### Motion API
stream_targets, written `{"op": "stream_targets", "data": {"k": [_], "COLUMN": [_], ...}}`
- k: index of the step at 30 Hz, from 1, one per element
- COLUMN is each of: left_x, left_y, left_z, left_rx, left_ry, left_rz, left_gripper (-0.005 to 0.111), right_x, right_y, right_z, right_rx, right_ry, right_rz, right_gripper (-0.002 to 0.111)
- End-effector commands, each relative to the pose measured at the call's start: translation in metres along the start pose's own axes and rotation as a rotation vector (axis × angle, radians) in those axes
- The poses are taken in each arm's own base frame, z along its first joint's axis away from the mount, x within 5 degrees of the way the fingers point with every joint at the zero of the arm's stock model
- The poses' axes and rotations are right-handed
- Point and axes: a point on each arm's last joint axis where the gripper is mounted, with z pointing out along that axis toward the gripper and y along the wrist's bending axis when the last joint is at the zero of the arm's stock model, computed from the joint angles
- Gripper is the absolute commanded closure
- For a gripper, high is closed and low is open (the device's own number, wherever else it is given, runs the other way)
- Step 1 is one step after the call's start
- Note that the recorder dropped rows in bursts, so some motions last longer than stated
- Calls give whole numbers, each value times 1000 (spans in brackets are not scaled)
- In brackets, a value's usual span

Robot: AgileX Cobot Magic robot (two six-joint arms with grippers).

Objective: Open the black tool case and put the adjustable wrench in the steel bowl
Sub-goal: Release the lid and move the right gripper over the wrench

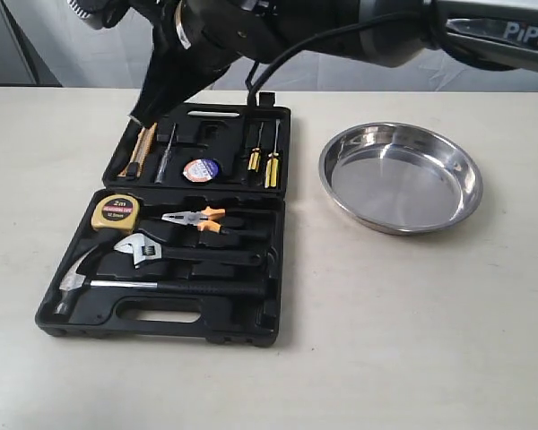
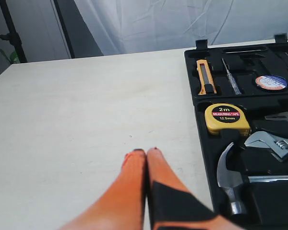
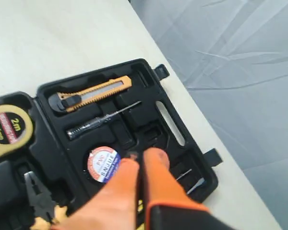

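Note:
The black tool case (image 1: pixel 251 333) lies open flat on the table, lid half at the back. The adjustable wrench (image 1: pixel 148 251) rests in its recess in the front half, silver head to the left, between the pliers and the hammer; its head (image 2: pixel 271 143) also shows in the left wrist view. The steel bowl (image 1: pixel 403 226) stands to the right of the case with nothing in it. My right gripper (image 3: pixel 143 155) is shut on nothing and hovers over the lid half by the tape roll (image 3: pixel 103 164). Left of the case (image 2: pixel 201 124), my left gripper (image 2: pixel 145 152) is shut above bare table.
The front half also holds a yellow tape measure (image 1: pixel 115 211), orange-handled pliers (image 1: pixel 197 218) and a claw hammer (image 1: pixel 76 279). The lid half holds a utility knife (image 1: pixel 143 148), a tester screwdriver (image 1: pixel 166 152) and two yellow screwdrivers (image 1: pixel 264 161). The right arm (image 1: pixel 359 22) spans the back.

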Motion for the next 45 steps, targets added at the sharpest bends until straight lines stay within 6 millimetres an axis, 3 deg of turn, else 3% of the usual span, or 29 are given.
{"op": "stream_targets", "data": {"k": [1, 5, 12, 15, 20, 22, 26, 31, 36, 38, 41, 45], "left_x": [-2, -2, -2, -2, -2, -2, -2, -2, -2, -2, -2, -2], "left_y": [0, 0, 0, 0, 0, 0, 0, 0, 0, 0, 0, 0], "left_z": [-1, -1, -1, -1, -1, -1, -1, -1, -1, -1, -1, 0], "left_rx": [-1, -1, -1, -1, -1, -1, -1, -1, -1, -1, -1, -1], "left_ry": [-17, -17, -17, -17, -17, -17, -17, -17, -17, -17, -17, -15], "left_rz": [-3, -3, -3, -3, -3, -3, -3, -3, -3, -3, -3, -3], "left_gripper": [107, 107, 107, 107, 107, 107, 107, 107, 107, 107, 107, 107], "right_x": [-2, 4, 24, 28, 44, 55, 74, 105, 123, 118, 96, 68], "right_y": [4, 22, 80, 99, 109, 107, 93, 43, -20, -31, -29, 10], "right_z": [1, 18, 67, 67, 53, 49, 38, 22, 44, 52, 69, 81], "right_rx": [-57, -176, -557, -776, -947, -940, -723, -427, -198, -237, -398, -729], "right_ry": [-23, -5, 60, 98, 302, 425, 537, 579, 461, 403, 319, 314], "right_rz": [101, 140, 143, 79, 41, 48, 129, 221, 473, 547, 530, 384], "right_gripper": [109, 109, 109, 109, 109, 109, 109, 109, 109, 109, 109, 109]}}
